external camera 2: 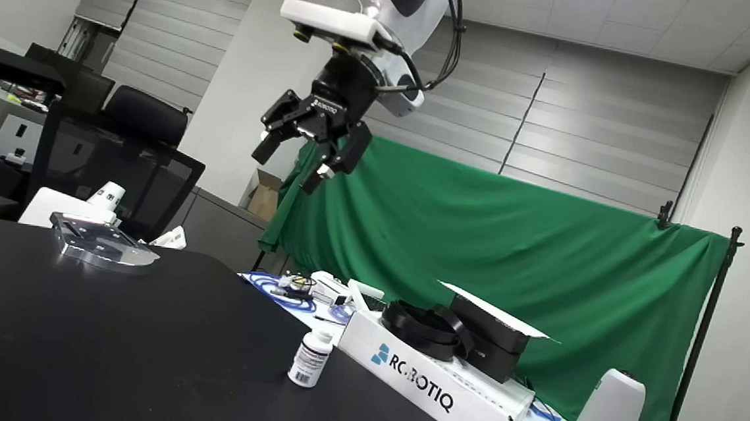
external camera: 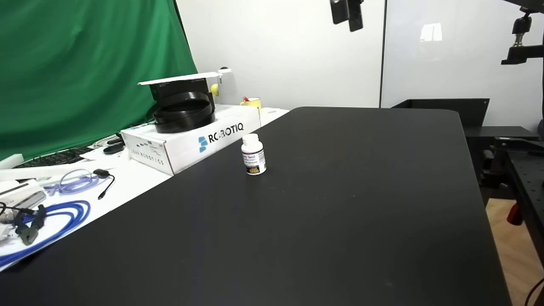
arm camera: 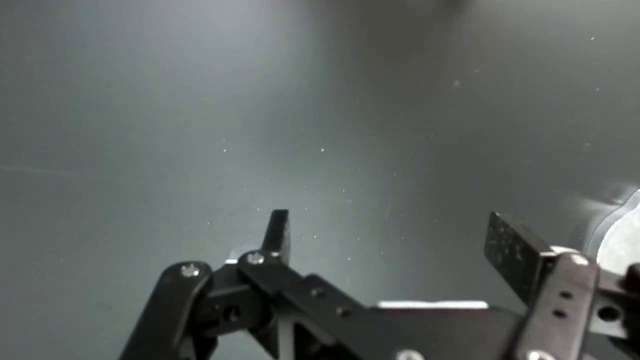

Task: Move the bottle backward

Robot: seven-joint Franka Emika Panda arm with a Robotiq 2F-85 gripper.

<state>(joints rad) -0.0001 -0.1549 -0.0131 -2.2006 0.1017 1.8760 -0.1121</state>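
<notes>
The small white bottle [external camera: 253,155] stands upright on the black table [external camera: 348,204], near the table edge beside the white box. It also shows in an exterior view [external camera 2: 310,359], upright, with its cap on. The bottle is out of the wrist view. My gripper [external camera 2: 287,168] hangs high above the table, well apart from the bottle, with its fingers spread and nothing between them. Only its fingertips show at the top of an exterior view [external camera: 347,21]. In the wrist view the open jaws [arm camera: 390,225] have only bare dark table surface beyond them.
A white Robotiq box [external camera: 148,148] with black rings [external camera: 185,114] on it stands close behind the bottle. Blue cables [external camera: 68,221] lie on the white side table. A clear plate [external camera 2: 105,244] lies on the black table. A pale object [arm camera: 620,240] shows at the wrist view's right edge.
</notes>
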